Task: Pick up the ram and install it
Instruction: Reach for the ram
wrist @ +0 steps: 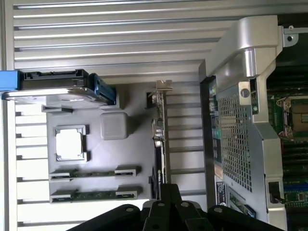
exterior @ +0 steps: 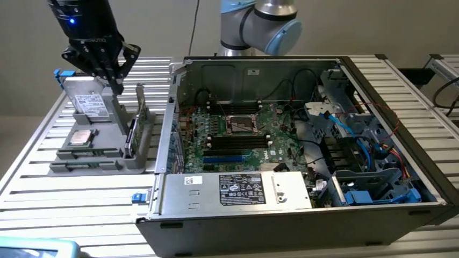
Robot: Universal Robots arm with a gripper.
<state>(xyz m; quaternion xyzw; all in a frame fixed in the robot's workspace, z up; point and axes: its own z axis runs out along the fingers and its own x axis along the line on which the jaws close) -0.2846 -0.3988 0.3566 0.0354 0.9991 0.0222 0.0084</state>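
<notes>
My fingers [exterior: 115, 86] are hanging fully closed, gripping nothing, over the grey holder [exterior: 75, 166]; ram [wrist: 94, 173] lying in it.

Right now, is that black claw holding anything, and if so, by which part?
Nothing is held. The gripper is shut and empty above the grey fixture, where the two ram sticks lie in their holders.
</notes>
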